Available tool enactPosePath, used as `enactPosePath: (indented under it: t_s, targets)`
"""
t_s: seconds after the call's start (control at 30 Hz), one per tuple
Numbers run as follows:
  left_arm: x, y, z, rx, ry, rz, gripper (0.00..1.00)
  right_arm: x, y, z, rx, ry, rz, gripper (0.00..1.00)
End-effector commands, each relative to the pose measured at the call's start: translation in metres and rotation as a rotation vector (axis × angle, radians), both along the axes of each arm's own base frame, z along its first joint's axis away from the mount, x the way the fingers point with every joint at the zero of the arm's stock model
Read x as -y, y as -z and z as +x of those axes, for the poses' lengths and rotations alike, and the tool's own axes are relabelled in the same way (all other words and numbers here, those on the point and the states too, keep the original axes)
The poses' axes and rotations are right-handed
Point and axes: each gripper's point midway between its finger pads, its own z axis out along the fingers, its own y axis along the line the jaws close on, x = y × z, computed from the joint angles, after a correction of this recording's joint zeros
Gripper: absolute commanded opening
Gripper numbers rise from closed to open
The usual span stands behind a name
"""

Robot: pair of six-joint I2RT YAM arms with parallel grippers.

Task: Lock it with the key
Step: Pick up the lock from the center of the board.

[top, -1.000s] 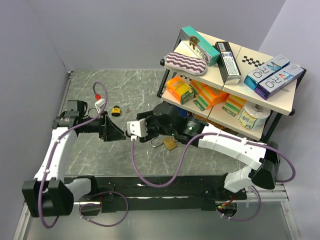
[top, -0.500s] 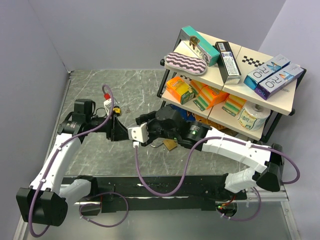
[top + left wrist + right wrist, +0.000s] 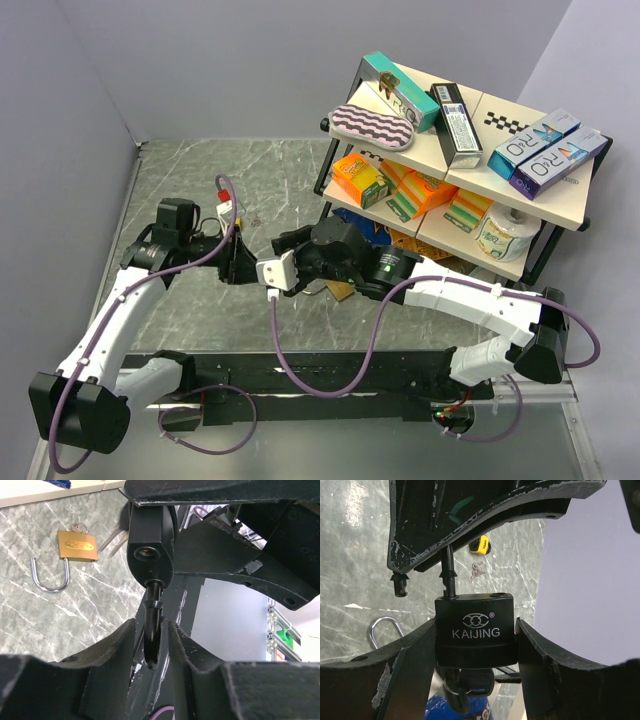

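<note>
The left arm reaches in over the grey marble-patterned table toward the two-tier rack with beige boards and black frame, and stops well to the left of it. The left gripper has its fingers drawn in narrowly on either side of the thin black shackle. The pads do not yet press on the shackle.

Farther from the arms and also left of the rack, a small yellow padlock lies on the table. A pair of tiny silver keys lies just beside it.

That shackle belongs to the black block-shaped padlock marked KAIJING. The padlock is held up off the table, left of the rack's lower shelf and nearer to it than the left gripper. One shackle leg is out of the body, leaving an empty hole on the padlock's top face. A key with a black head sits in the underside.

The right gripper is clamped on the padlock body, with one finger flat against each side.

Closer still to the rack, just off its lower left corner, a brass padlock lies flat on the table. Its silver shackle is swung open, and a ring of keys is at its other end.

The rack holds coloured boxes on both boards.
</note>
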Motion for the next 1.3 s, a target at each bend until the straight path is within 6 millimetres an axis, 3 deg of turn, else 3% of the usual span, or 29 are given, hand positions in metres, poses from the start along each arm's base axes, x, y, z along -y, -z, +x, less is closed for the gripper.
enactPosePath:
  t_s: [0.0, 0.37, 0.5, 0.7, 0.73, 0.77, 0.87, 0.93, 1.13, 1.27]
  targets:
    - [0.001, -0.007, 0.004, 0.068, 0.014, 0.006, 0.38, -0.002, -0.062, -0.002, 0.112, -0.013, 0.164, 0.00]
    - [-0.001, -0.002, 0.004, 0.082, 0.029, 0.044, 0.27, -0.002, -0.055, -0.001, 0.108, -0.015, 0.145, 0.00]
    - [-0.001, -0.004, 0.003, 0.103, 0.038, 0.037, 0.04, -0.003, -0.053, -0.003, 0.094, -0.020, 0.140, 0.00]
    - [0.001, -0.024, 0.000, 0.151, 0.025, -0.007, 0.01, -0.002, -0.041, -0.006, 0.021, -0.011, 0.115, 0.02]
    - [0.001, -0.025, 0.001, 0.156, 0.023, -0.006, 0.01, -0.001, -0.039, -0.007, 0.010, -0.009, 0.111, 0.07]
    - [0.001, -0.030, 0.001, 0.168, 0.023, -0.006, 0.01, 0.000, -0.039, -0.008, -0.011, 0.000, 0.119, 0.30]
    - [0.001, -0.040, 0.000, 0.197, 0.021, -0.013, 0.01, 0.008, -0.029, -0.011, -0.090, 0.015, 0.102, 0.82]
    - [0.001, -0.043, 0.000, 0.209, 0.019, -0.015, 0.01, 0.014, -0.019, -0.014, -0.157, 0.024, 0.071, 0.99]
    - [0.000, -0.052, -0.005, 0.249, 0.038, -0.017, 0.01, 0.037, -0.017, -0.030, -0.383, 0.000, 0.096, 0.99]
    - [0.001, -0.058, -0.010, 0.273, 0.071, -0.032, 0.01, 0.051, -0.027, -0.042, -0.548, -0.047, 0.156, 0.99]
